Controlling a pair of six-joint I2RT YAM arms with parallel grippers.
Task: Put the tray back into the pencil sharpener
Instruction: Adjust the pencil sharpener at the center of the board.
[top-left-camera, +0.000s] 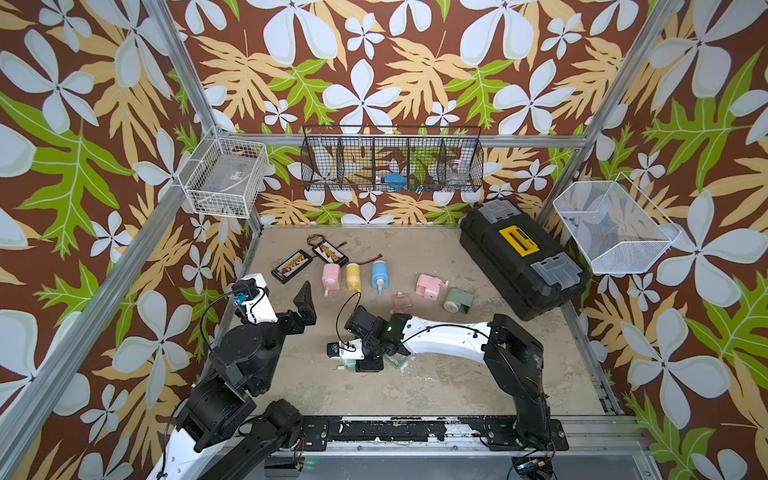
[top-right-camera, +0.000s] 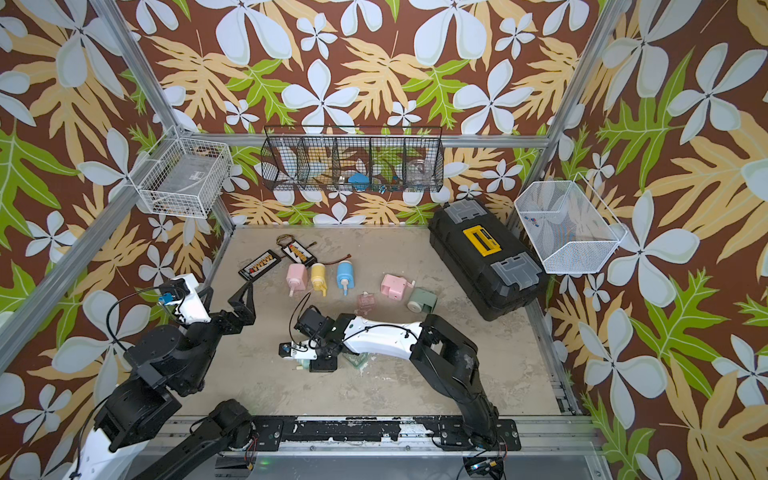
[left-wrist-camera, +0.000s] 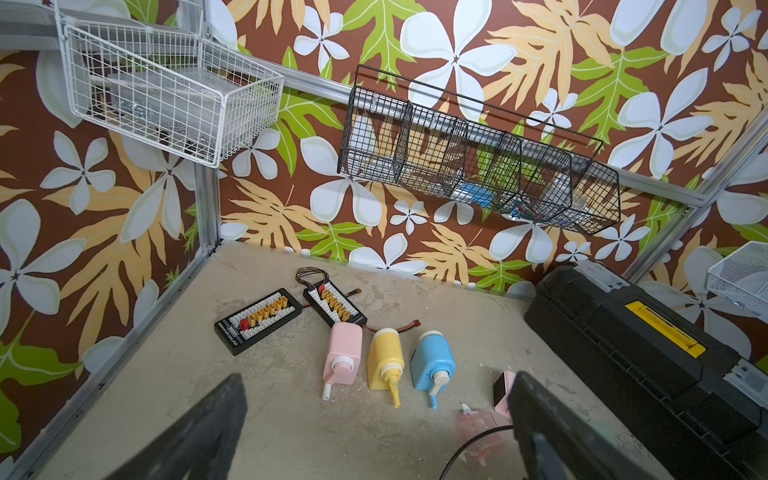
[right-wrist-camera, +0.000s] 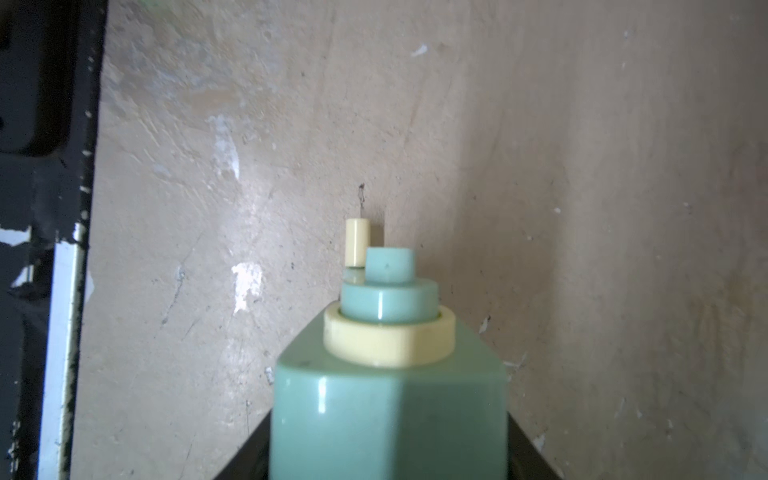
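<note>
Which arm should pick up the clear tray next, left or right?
Left. Its jaws stand open and empty, while the right jaws grip the green sharpener; the clear tray lies beside them.

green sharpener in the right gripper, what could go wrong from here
1. The clear tray lies right beside the right gripper, partly under the right arm. A wrist move could sweep it aside.
2. The open left gripper would likely have to reach in close to the right arm to fetch the tray, so they could collide.
3. The green sharpener is clamped by its sides only. Pushing the tray in may twist it in the grip.
</note>
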